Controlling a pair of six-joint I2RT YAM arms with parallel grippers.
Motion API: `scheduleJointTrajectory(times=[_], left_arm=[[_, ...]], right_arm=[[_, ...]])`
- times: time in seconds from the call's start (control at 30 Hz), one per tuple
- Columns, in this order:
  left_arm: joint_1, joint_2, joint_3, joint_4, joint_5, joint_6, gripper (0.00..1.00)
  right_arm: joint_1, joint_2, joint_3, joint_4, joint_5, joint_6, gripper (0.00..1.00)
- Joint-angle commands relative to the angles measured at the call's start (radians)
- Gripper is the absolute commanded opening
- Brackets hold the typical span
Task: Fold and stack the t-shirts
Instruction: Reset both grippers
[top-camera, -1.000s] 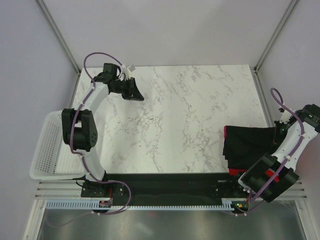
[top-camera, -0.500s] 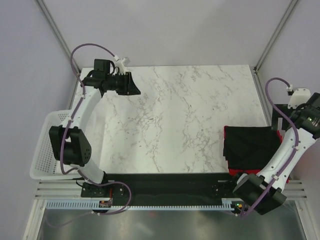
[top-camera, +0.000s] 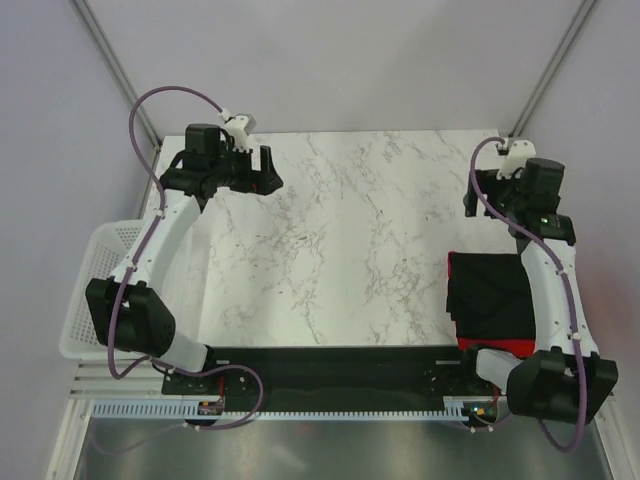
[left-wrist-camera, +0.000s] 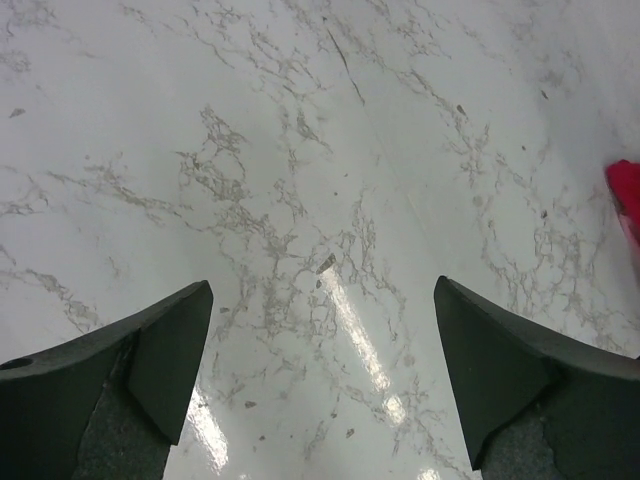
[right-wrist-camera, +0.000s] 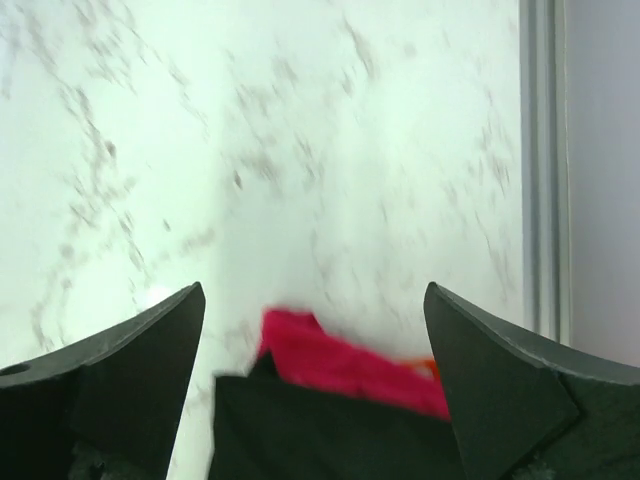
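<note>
Folded stack set at the table's (top-camera: 350, 250) right edge.
The black t-shirt (top-camera: 490, 285) was laid atop the red t-shirts (right-wrist-camera: 330, 365). The left gripper (top-camera: 266, 170) and right gripper (top-camera: 474, 202) were held apart, empty and clear, so the stack was not disturbed.

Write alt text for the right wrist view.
The right gripper, open, frames a black t-shirt lying on a magenta-red t-shirt, with a sliver of orange cloth beside it. Beyond is the white marble table and a metal rail on the right.
</note>
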Motion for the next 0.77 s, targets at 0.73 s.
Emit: scheduleJointTrajectory(times=[0.73], left_arm=[[-0.091,0.225,0.176,0.175,-0.154,0.074,1.0]], right_arm=[[0.571,0.573,0.191,0.486,0.572,0.257,0.98]])
